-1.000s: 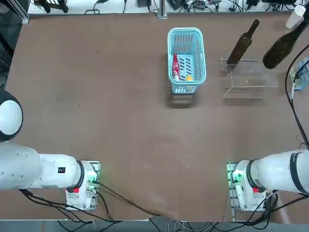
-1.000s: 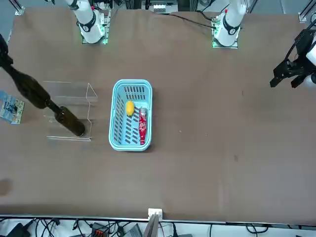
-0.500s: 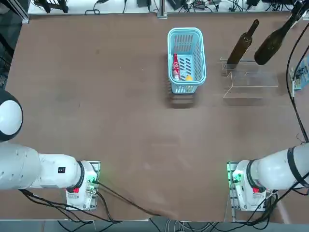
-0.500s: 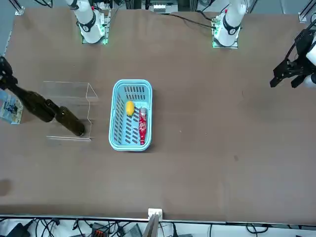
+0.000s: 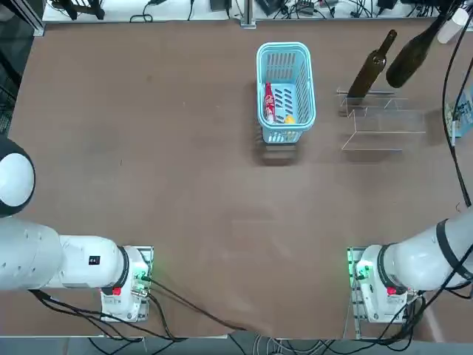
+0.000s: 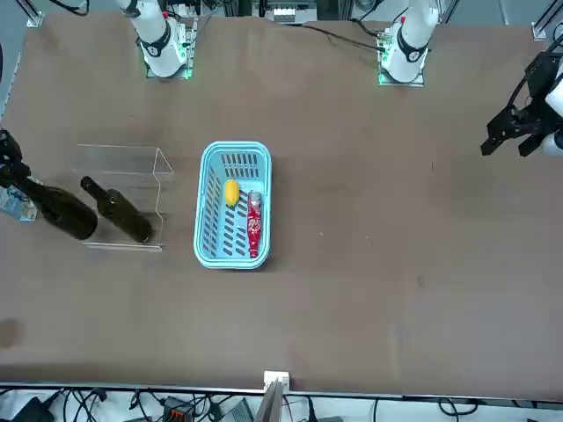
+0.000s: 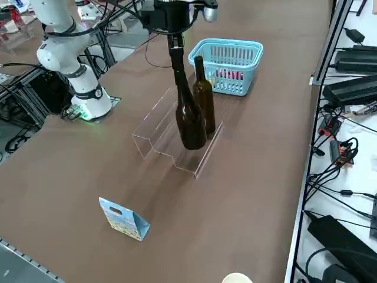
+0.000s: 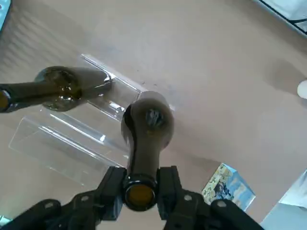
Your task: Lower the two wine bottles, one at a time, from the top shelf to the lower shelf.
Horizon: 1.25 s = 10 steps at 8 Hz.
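Observation:
My right gripper [image 8: 140, 191] is shut on the neck of one dark green wine bottle [image 7: 189, 118], which hangs upright. Its base hovers at the far right corner of the clear acrylic stand [image 7: 154, 132], close beside the other bottle. In the front view the gripper [image 6: 9, 163] is at the left edge, with the held bottle [image 6: 57, 211] below it. The second wine bottle [image 5: 367, 70] stands upright on the stand's far tier [image 5: 369, 100]. I cannot tell which tier is the top shelf and which the lower shelf.
A light-blue basket [image 5: 285, 52] to the left of the stand holds a small red bottle [image 5: 270, 102] and a yellow item [image 5: 290, 118]. A small blue printed card [image 7: 123, 219] stands on the table right of the stand.
The gripper has carried the held bottle down and toward the table's far side, bringing it close beside the standing bottle. The standing bottle and the basket stayed put.

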Each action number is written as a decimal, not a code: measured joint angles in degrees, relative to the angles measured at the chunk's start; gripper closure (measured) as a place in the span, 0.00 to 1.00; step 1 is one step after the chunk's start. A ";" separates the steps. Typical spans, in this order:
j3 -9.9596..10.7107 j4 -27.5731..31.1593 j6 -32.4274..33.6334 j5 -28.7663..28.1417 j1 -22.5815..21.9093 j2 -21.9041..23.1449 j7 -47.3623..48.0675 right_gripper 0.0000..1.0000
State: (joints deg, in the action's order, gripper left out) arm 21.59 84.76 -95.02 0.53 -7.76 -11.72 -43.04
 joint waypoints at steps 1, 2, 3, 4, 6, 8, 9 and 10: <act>0.28 -0.27 -0.02 -0.33 0.01 -0.89 -0.52 0.61; 0.50 -0.30 -0.09 -0.46 0.03 -1.75 -1.01 0.61; 0.61 -0.32 -0.11 -0.52 0.05 -2.57 -1.61 0.61; 0.71 -0.33 -0.25 -0.68 0.06 -3.22 -2.04 0.61; 0.73 -0.35 -1.03 -0.76 0.10 -4.04 -2.23 0.61; 0.98 0.08 -1.15 -0.83 0.13 -4.47 -2.23 0.61; 1.09 0.58 -1.22 -0.84 0.17 -4.60 -2.23 0.61; 1.13 1.14 -1.39 -0.84 0.19 -4.69 -2.23 0.61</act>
State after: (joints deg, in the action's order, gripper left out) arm 22.72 85.90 -96.42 -0.31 -7.58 -16.41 -45.27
